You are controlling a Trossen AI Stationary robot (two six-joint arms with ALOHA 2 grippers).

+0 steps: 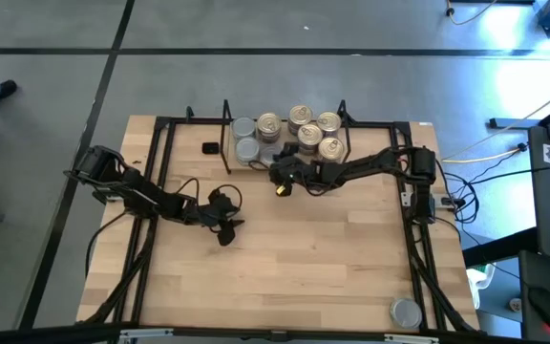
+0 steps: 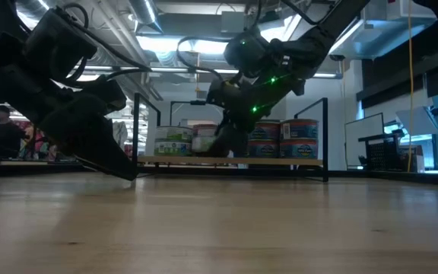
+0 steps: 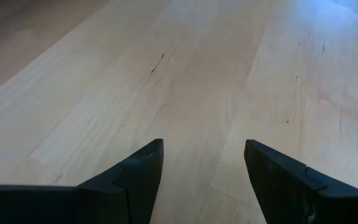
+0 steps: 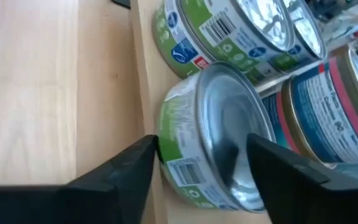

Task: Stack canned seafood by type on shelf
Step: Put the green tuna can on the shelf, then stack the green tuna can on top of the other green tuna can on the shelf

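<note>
A wood table (image 1: 294,258) carries the shelf (image 1: 225,122) at its far edge, holding silver tins on the left and gold tins (image 1: 311,132) on the right. The right gripper (image 1: 277,173) straddles a green silver tin (image 4: 213,134), fingers just apart from it. The left gripper (image 1: 225,227) rests wide, empty, mid-table. One tin (image 1: 406,311) sits alone near the front corner.

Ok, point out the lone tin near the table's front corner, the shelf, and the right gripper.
Lone tin (image 1: 406,311), high view, middle of its silver lid.
Shelf (image 1: 226,113), high view, its upright left end frame.
Right gripper (image 1: 281,175), high view, midway between its fingertips.
</note>
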